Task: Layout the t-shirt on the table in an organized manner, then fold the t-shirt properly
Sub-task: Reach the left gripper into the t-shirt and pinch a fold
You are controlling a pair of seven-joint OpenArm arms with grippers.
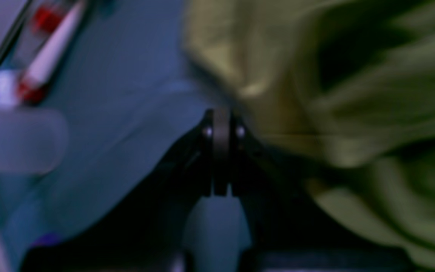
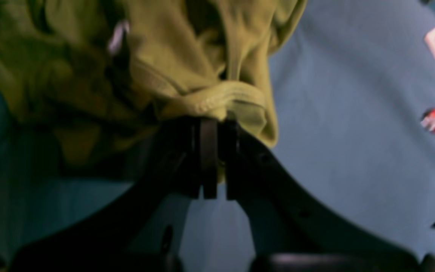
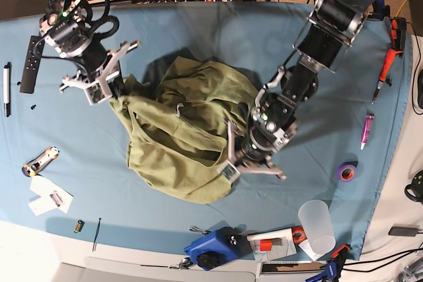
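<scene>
The olive-green t-shirt [image 3: 185, 137] lies crumpled in a heap on the middle of the light blue table [image 3: 165, 31], its white neck tag [image 3: 178, 109] showing. My right gripper [image 3: 117, 94] is shut on a bunched hem [image 2: 221, 100] at the shirt's upper left; the tag [image 2: 117, 36] shows above it in the right wrist view. My left gripper [image 3: 229, 163] is at the shirt's lower right edge. In the blurred left wrist view its jaws are together, and the shirt [image 1: 353, 94] lies loose beyond and beside them.
A black remote [image 3: 30, 64], a pen [image 3: 6, 80] and a utility knife [image 3: 39, 160] lie at the left. A purple tape roll [image 3: 345, 172], a purple marker [image 3: 367, 130] and red tools [image 3: 386, 64] lie at the right. A plastic cup [image 3: 317, 226] and a blue tool [image 3: 211, 249] are at the front edge.
</scene>
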